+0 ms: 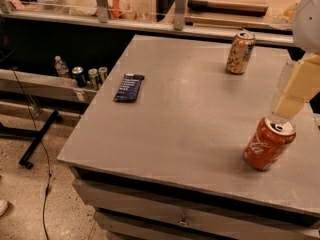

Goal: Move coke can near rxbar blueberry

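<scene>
Gripper [284, 109] hangs right over the coke can [269, 144], its tip at the can's silver top; it holds nothing. The can stands near the table's [190, 114] front right, well apart from the rxbar [128, 87] at the left. This is not yet the grasp step. Next comes a firm hold, then a carry leftward, with the tan can [240, 52] left alone.
</scene>
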Robot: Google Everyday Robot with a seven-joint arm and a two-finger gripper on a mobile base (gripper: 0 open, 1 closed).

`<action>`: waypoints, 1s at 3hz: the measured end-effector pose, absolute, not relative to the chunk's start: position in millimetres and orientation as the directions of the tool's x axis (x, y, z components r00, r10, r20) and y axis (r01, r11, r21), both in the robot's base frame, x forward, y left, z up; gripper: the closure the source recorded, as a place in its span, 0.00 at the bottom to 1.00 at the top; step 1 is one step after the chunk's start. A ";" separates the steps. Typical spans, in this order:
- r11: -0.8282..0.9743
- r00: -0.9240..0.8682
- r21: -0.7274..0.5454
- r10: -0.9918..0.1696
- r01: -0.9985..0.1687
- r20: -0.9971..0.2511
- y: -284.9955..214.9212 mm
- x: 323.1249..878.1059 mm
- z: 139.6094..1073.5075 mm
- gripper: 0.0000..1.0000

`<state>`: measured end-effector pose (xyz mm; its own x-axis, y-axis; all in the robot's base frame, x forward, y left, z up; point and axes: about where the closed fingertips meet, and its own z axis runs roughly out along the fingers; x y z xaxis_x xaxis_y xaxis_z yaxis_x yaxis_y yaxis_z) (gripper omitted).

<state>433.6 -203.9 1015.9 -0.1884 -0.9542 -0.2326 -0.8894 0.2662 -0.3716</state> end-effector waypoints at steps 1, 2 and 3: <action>0.266 -0.188 -0.372 -0.954 -0.889 -0.233 -203.8 433.6 1016.0 0.00; 0.265 -0.176 -0.342 -0.947 -0.902 -0.269 -207.3 431.6 1013.3 0.00; 0.286 -0.188 -0.274 -0.924 -0.918 -0.332 -222.1 426.9 999.4 0.00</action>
<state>426.9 -222.1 999.4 -0.1884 -0.9244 -0.3316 -0.9182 0.2856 -0.2745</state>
